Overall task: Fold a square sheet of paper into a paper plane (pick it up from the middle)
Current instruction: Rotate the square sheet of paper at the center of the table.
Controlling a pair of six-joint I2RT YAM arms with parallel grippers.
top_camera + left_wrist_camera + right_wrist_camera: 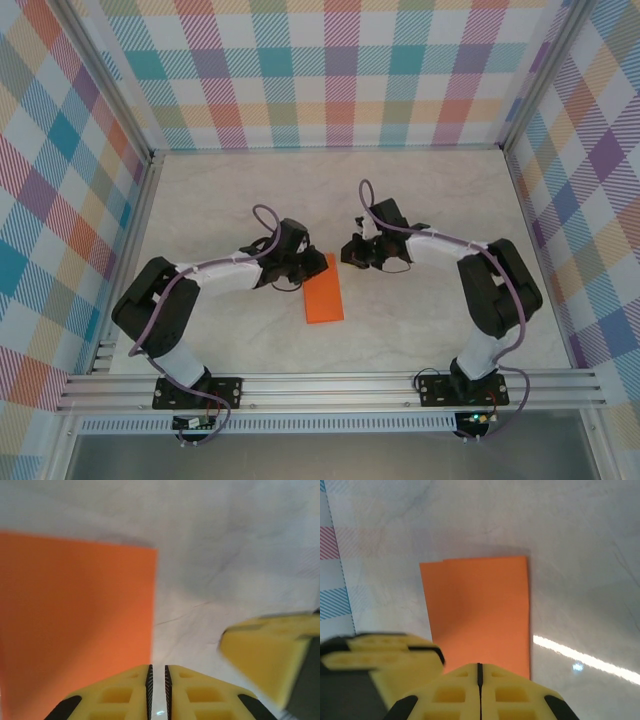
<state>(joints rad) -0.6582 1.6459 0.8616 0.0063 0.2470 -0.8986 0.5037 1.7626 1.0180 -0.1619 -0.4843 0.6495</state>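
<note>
The square sheet of paper (323, 290) is bright orange and lies flat on the table, folded into a narrow rectangle (477, 610). No paper plane is in view. My left gripper (300, 272) hovers at the paper's upper left edge. Its yellow jaws (157, 667) stand a narrow slit apart with nothing between them, over bare table just right of the paper's edge (75, 620). My right gripper (350, 250) is just past the paper's far right corner. In the right wrist view it (479, 665) is shut and empty, low over the paper's near end.
The pale marble-patterned table top (430, 200) is boxed in by plaid walls (340, 70) at the back and both sides. An aluminium rail (330, 390) carries both arm bases at the near edge. The two grippers sit close together, each showing in the other's wrist view.
</note>
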